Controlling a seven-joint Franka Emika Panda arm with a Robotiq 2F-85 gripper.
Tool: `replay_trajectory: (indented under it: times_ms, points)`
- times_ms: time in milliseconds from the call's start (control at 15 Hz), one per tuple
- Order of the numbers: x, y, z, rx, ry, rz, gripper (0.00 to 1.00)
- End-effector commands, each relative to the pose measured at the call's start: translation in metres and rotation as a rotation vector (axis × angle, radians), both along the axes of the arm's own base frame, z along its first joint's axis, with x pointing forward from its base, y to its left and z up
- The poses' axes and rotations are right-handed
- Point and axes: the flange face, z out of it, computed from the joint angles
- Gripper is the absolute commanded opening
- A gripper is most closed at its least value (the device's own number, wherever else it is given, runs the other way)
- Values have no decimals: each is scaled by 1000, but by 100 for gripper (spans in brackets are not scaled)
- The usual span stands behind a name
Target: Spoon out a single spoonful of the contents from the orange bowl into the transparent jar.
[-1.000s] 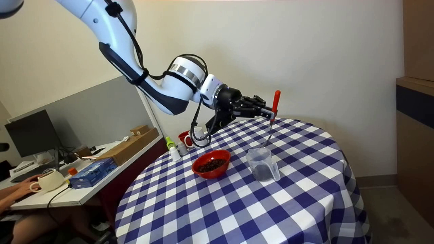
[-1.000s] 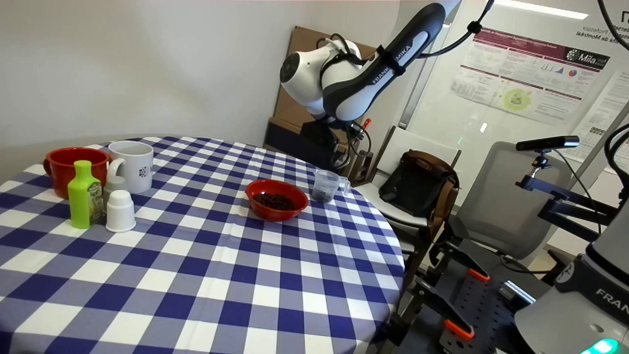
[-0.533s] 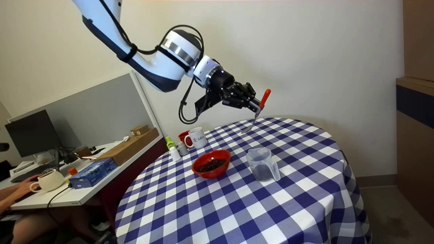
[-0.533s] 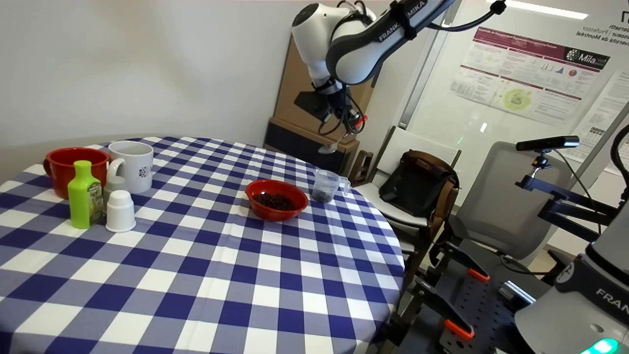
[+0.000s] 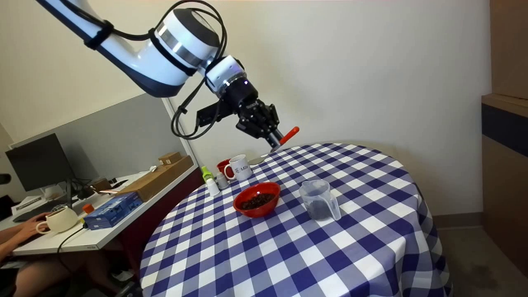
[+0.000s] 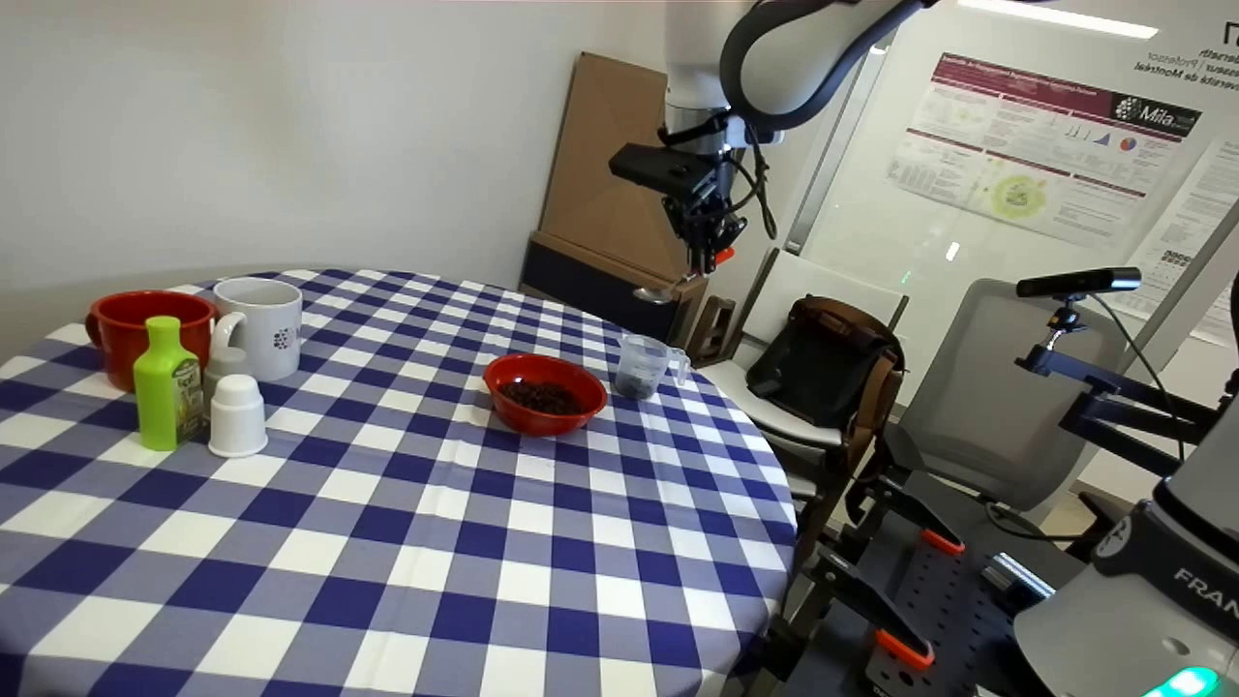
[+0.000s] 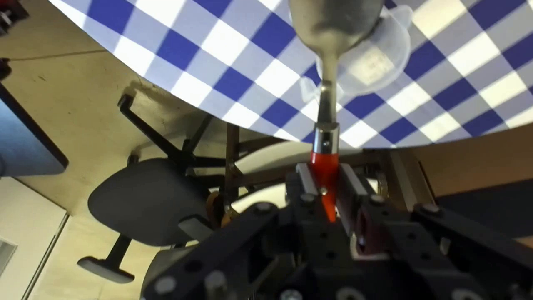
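- Because scooping presumably needed reach, gripper (image 7: 328, 177) was clenched on red-handled spoon (image 7: 327, 102), head projecting free.
- Transparent measuring jug (image 6: 639, 357) stood toward right edge of surface (image 6: 416, 542) in both exterior views, orange bowl (image 6: 542, 424) of dark contents (image 6: 540, 397) left of it, probably for short transfer.
- Spoon was held clear of both, likely to miss rims; load: couldn't tell.

The checked tablecloth (image 5: 268, 247) bears bowl (image 6: 542, 424), jar (image 5: 315, 200) and mugs (image 6: 275, 334).
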Motion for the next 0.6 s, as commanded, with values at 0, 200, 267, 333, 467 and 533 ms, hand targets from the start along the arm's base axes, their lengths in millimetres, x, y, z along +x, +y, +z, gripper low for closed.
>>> replay_trajectory:
  times_ms: [0,200,267,333,467,533]
  points:
    - [-61,24,-17,151,22,107,7]
    - [-88,36,-41,261,30,187,7]
    - [-93,35,-52,297,30,214,7]
    - [-97,35,-60,321,36,239,7]
    - [-103,30,-81,369,55,266,7]
    - [-106,26,-91,382,65,269,7]
